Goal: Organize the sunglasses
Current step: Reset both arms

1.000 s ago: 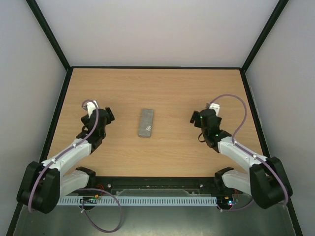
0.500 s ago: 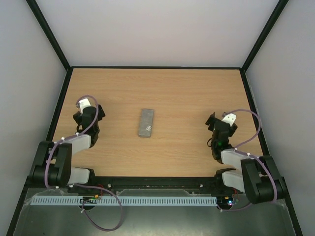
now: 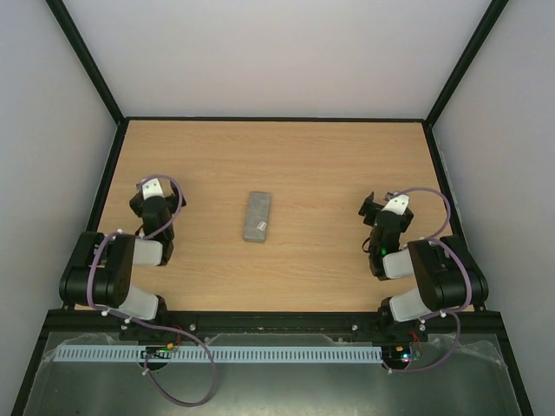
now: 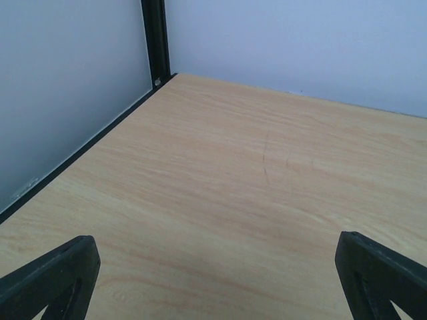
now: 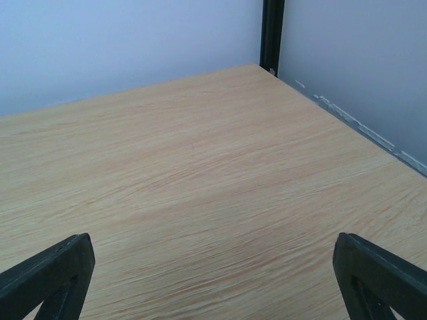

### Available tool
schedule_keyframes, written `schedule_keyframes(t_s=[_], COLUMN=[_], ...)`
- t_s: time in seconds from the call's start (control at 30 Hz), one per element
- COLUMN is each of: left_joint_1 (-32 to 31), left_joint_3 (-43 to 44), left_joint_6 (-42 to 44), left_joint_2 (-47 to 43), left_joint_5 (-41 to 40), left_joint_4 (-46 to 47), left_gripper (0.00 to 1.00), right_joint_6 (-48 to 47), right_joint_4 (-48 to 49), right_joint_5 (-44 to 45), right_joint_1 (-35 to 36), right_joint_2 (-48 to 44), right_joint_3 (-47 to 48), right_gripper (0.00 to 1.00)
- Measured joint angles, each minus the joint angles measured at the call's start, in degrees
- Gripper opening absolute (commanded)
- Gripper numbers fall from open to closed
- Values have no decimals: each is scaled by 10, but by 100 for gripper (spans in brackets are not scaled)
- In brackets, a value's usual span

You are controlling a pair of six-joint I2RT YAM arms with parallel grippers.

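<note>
The sunglasses are out of view in every frame. A grey rectangular case (image 3: 257, 216) lies shut in the middle of the wooden table (image 3: 312, 165), with a small white tag near its front end. My left gripper (image 3: 155, 204) is folded back at the table's left side, well to the left of the case. In the left wrist view it (image 4: 220, 270) is wide open over bare wood. My right gripper (image 3: 382, 214) is folded back at the right side, well to the right of the case. In the right wrist view it (image 5: 213, 270) is also wide open and empty.
Black frame posts (image 4: 156, 40) and grey walls close the table in on the left, back and right (image 5: 272, 33). A white cable duct (image 3: 225, 354) runs along the front by the arm bases.
Both arms have drawn back toward their bases and folded up, the left one leftward and the right one rightward. The case has not moved.
</note>
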Motion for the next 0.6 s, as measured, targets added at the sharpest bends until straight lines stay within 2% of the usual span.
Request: schedule_keyframes(t_s=[0.17,0.33,0.6], left_joint_1=[5,5,5], left_joint_3=[-60,-60,-60], left_joint_6=[12,14,17], left_joint_2=[3,18,22], left_joint_5=[19,19,25], left_joint_4=[81,128,144], left_gripper=[99,100,99], right_joint_6=[-18,-18,-17], right_joint_4=[104,85,64], right_joint_5=[-31,-41,-54], right_joint_1=[-1,-7,-14], right_joint_2=[43,46,43], right_joint_3=[-47,-29,-8], right_gripper=[99,99,98])
